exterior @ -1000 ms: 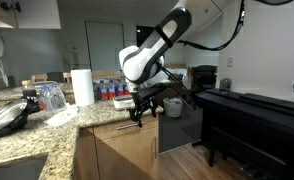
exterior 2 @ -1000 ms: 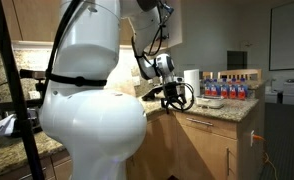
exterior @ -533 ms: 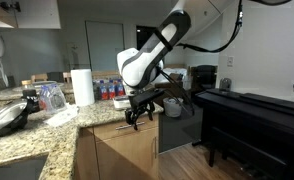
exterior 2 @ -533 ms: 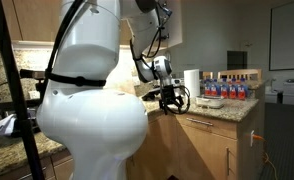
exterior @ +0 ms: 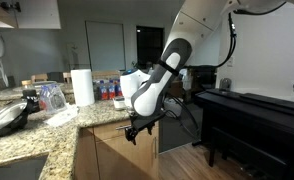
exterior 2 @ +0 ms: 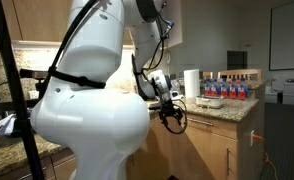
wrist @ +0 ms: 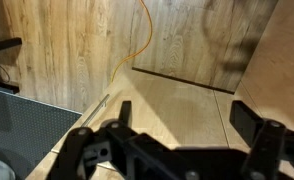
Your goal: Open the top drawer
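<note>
While the arm bends down over the front edge of the granite counter (exterior: 32, 135), the gripper (exterior: 136, 129) hangs just in front of the top drawer (exterior: 107, 135), which sits directly under that edge near the counter's corner and looks closed in both exterior views; the wrist view shows its 2 fingers (wrist: 87, 150) spread wide with nothing between them, only light wood panels beyond, and a paper towel roll (exterior: 82, 86) stands toward the counter's far edge

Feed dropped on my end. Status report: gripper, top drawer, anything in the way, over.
Gripper open, empty. Shallow light-brown wood top drawer looks shut, not yet gripped, gripper just in front. No obstruction visible.
</note>
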`<act>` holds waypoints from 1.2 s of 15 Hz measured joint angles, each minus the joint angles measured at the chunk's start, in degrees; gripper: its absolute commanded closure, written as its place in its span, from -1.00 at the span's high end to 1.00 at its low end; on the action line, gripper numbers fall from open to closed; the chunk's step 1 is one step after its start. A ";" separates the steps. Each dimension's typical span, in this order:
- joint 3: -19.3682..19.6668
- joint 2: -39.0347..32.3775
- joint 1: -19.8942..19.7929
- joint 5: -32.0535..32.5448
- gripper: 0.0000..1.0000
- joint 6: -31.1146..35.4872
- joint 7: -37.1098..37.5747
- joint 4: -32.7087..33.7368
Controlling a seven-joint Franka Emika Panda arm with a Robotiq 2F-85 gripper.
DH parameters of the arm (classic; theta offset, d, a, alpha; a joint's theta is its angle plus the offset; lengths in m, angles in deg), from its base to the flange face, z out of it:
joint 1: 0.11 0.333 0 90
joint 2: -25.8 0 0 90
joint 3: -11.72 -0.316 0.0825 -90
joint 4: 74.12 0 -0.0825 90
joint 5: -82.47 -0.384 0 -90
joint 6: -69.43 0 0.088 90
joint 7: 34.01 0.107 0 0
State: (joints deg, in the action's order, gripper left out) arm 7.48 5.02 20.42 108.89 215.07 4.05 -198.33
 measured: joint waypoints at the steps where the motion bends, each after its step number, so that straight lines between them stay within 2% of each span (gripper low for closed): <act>1: 0.83 -1.16 0.49 0.48 1.00 0.74 0.65 0.00; 6: 4.31 -7.00 2.86 1.04 1.00 1.26 1.25 1.32; 11: 7.56 -11.84 6.96 3.76 1.00 -0.53 1.25 3.88; 14: 8.98 -13.47 8.98 8.40 1.00 -4.12 1.16 5.01; 18: 9.28 -14.20 9.30 18.11 1.00 -9.94 0.71 4.99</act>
State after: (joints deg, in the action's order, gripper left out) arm 16.77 -9.18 29.73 127.00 205.13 4.76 -193.34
